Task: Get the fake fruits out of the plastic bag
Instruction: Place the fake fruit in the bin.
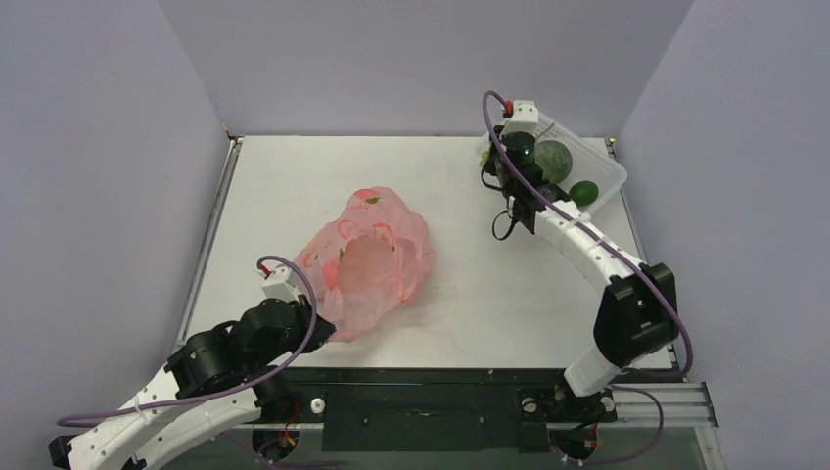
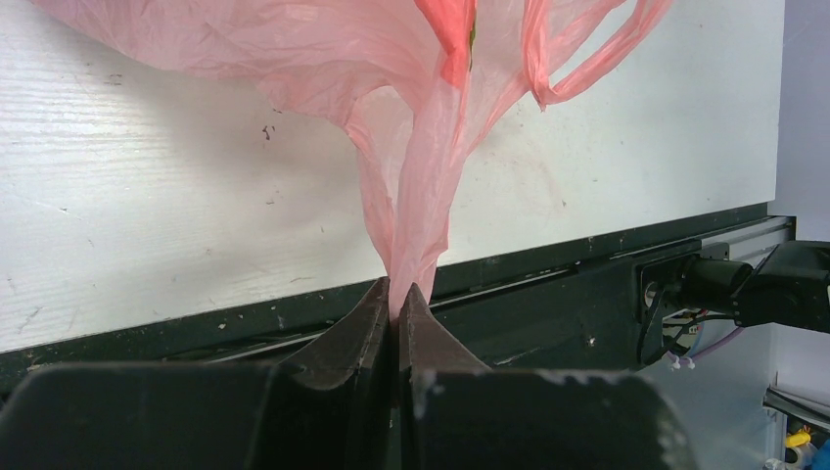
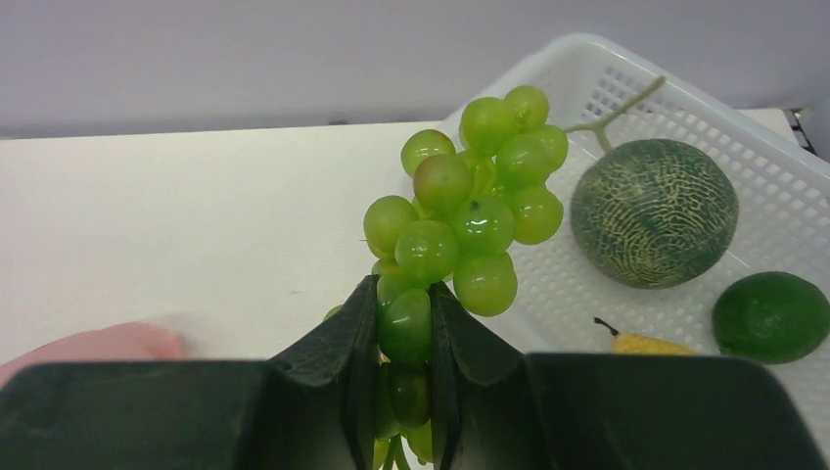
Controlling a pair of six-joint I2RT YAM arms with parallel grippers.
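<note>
The right gripper [image 3: 403, 294] pinches one grape low in a bunch of green grapes [image 3: 470, 206], at the rim of the white basket [image 3: 607, 73] in the table's [image 1: 470, 294] 2 o'clock corner. I judge it best to carry the bunch fully over the rim and lower it before letting go, clear of the melon [image 3: 654, 212], dark green fruit [image 3: 771, 316] and yellow fruit [image 3: 641, 343] inside. The left gripper [image 2: 396, 294] is pressed together on a fold of the pink bag [image 1: 372, 259], which lies crumpled, thin and see-through, just 9 o'clock of the table's middle.
</note>
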